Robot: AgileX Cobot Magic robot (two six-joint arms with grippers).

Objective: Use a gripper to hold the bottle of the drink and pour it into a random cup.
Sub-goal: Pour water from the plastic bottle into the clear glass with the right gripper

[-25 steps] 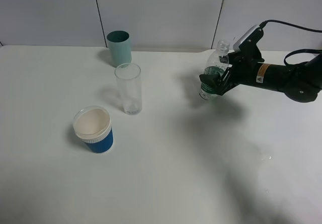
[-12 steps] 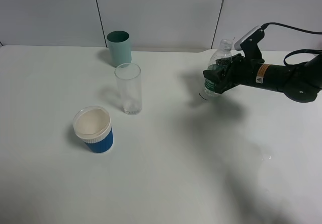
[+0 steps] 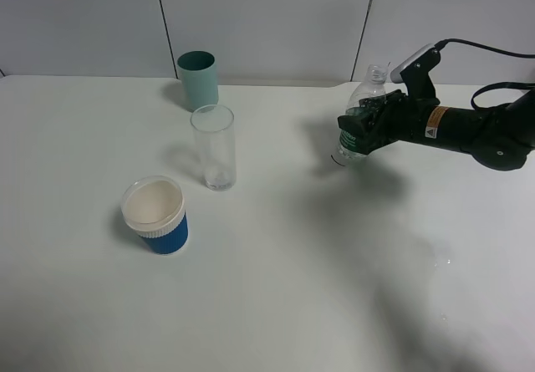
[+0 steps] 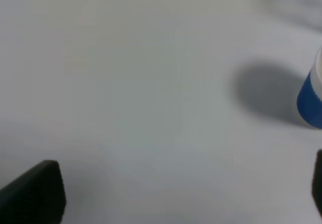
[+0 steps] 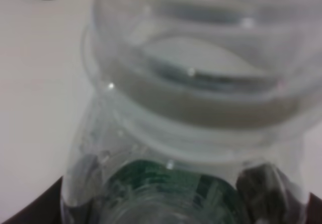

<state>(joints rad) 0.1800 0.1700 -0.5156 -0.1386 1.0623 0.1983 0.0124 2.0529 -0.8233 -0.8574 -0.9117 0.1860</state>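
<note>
Clamping the bottle (image 3: 368, 96) round its green label, the R gripper (image 3: 358, 135) was shut tight on it, arm reaching in from 3 o'clock in the high view. Bottle stood near upright over the R side of the counter (image 3: 276, 288), open neck up & tipped a touch toward 1 o'clock. Couldn't tell whether its base was off the surface. R wrist view was filled w/ the clear ribbed body and label.

Key relation: glass (image 3: 213, 146) lay at 9 o'clock from the bottle, well apart, upright, apparently empty. So, as I judged it, the carry had to run toward 9, then the neck had to tip over the rim the same way. Teal cup (image 3: 198, 79) sat at approx. 10 o'clock and blue cup (image 3: 155, 217) at approx. 8. Both flanked that path, neither on it. L gripper (image 4: 173, 194) hung open w/ nothing btwn its tips, and only the blue cup's edge showed in its view, so the R arm had the job.
</note>
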